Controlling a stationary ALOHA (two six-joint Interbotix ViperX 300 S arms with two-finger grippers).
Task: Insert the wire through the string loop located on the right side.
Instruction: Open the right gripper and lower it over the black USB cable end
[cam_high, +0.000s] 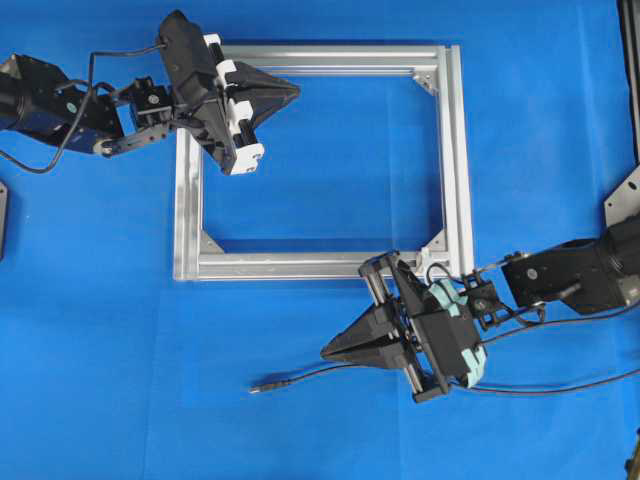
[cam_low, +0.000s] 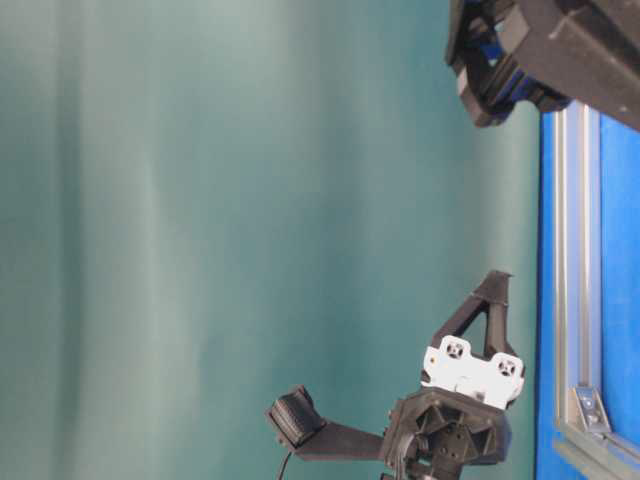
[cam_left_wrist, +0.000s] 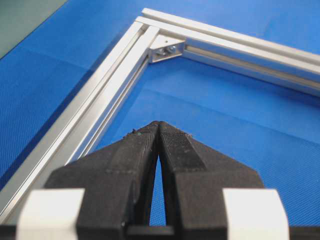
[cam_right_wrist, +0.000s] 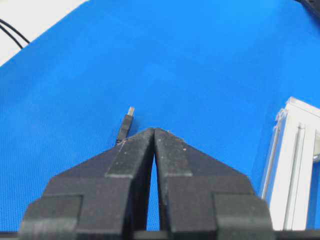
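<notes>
The wire (cam_high: 300, 378) lies loose on the blue mat, its small plug (cam_high: 256, 387) pointing left. In the right wrist view the plug (cam_right_wrist: 126, 124) shows its silvery tip just beyond my left finger. My right gripper (cam_high: 325, 352) hovers close over the wire behind the plug, shut (cam_right_wrist: 154, 130) with nothing between the jaws. My left gripper (cam_high: 297, 90) is shut and empty (cam_left_wrist: 159, 123) inside the top-left corner of the silver frame (cam_high: 460, 160). I cannot make out the string loop in any view.
The frame's near bar (cam_high: 290, 265) runs just behind my right gripper, and its end (cam_right_wrist: 295, 165) shows at the right of the right wrist view. A corner bracket (cam_left_wrist: 165, 49) lies ahead of the left gripper. The right arm's thicker cables (cam_high: 560, 385) trail off to the right.
</notes>
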